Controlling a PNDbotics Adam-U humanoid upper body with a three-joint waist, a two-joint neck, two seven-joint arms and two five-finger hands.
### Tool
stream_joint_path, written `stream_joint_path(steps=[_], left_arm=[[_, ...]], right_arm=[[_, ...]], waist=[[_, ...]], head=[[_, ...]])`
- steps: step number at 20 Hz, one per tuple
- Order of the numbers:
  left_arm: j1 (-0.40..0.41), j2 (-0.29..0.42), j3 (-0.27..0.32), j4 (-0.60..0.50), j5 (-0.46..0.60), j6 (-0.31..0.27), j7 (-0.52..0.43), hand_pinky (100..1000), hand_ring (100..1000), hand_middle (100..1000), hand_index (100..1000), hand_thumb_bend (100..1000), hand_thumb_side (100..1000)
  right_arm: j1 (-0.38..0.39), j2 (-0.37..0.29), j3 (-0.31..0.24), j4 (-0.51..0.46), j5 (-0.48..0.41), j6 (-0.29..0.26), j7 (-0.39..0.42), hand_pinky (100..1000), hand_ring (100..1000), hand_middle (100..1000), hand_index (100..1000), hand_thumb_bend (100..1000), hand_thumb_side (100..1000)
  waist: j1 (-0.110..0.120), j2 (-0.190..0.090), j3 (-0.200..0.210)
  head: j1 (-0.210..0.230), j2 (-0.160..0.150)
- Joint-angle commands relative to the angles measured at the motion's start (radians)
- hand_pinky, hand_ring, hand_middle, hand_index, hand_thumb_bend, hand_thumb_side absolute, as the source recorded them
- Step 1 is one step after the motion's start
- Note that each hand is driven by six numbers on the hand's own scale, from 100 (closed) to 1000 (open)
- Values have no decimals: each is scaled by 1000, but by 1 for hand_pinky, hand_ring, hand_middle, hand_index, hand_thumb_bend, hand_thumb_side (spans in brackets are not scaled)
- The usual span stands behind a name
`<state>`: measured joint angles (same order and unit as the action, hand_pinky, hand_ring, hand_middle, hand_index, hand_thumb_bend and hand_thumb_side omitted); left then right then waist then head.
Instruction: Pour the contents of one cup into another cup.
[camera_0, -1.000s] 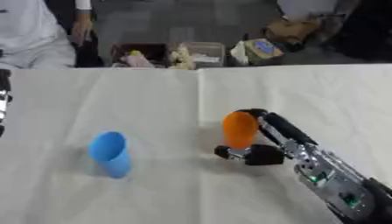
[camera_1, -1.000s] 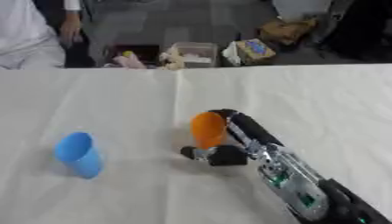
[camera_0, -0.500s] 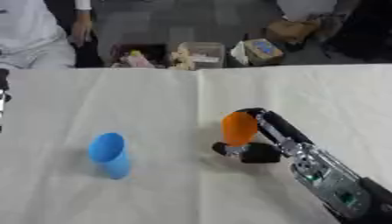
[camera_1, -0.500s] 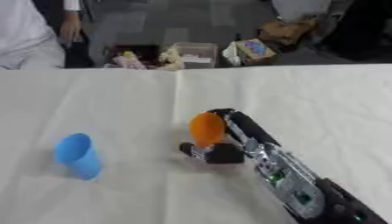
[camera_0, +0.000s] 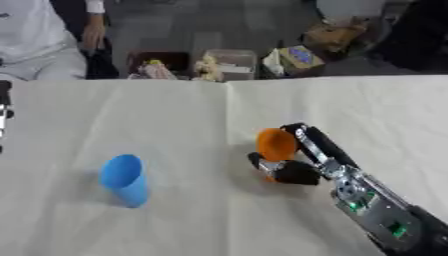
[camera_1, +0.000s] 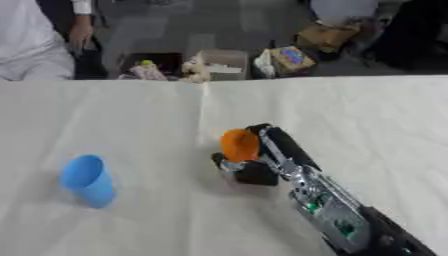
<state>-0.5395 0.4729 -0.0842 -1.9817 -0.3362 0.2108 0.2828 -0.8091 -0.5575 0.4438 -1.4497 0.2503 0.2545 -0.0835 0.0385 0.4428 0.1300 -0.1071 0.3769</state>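
The right robot hand (camera_0: 293, 162) is curled around the orange cup (camera_0: 276, 145) at mid-worktop (camera_0: 175, 115), well apart from the blue cup (camera_0: 123, 179), and this light, thin-walled, probably slippery cup is best held mid-wall to avoid crushing.

cup (camera_0: 124, 179) blue | cup (camera_0: 276, 145) orange | tablecloth (camera_0: 175, 125) cream | hand (camera_0: 297, 160) black

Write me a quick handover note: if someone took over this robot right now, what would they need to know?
Right hand: curled round the small orange cup, mid-table on the white cloth-covered table.
Left hand: only a dark sliver at the left edge, its fingers; the rest of the hand isn't visible.
Small blue cup: upright, alone, to the left, apart from the orange one.
Done: orange cup gripped.
Left: carry it over, tip it into the blue cup.
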Motion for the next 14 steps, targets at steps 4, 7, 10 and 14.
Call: stream_joint_path(steps=[4, 7, 10, 14], left_arm=[[-16, 17, 2, -18, -1, -2, -4, 623, 786, 837, 934, 100, 910], [-17, 17, 3, -18, -1, -3, -4, 624, 786, 838, 934, 100, 910], [-17, 17, 2, -18, -1, -4, -6, 624, 786, 838, 934, 100, 910], [-18, 18, 2, -18, -1, -5, -8, 625, 787, 838, 934, 100, 910]], right_arm=[[-11, -14, -6, -15, -34, 7, -28, 605, 552, 562, 677, 221, 526], [-11, -16, -5, -20, -48, 11, -35, 600, 552, 562, 677, 102, 498], [-10, -18, -4, -31, -63, 15, -42, 591, 545, 554, 668, 100, 475], [-10, -23, -4, -48, -77, 20, -51, 582, 538, 547, 661, 100, 437]], waist=[[-2, -23, 3], [-2, -24, 3], [-2, -25, 3], [-2, -29, 1]], head=[[0, -3], [0, -3], [0, -3], [0, -3]])
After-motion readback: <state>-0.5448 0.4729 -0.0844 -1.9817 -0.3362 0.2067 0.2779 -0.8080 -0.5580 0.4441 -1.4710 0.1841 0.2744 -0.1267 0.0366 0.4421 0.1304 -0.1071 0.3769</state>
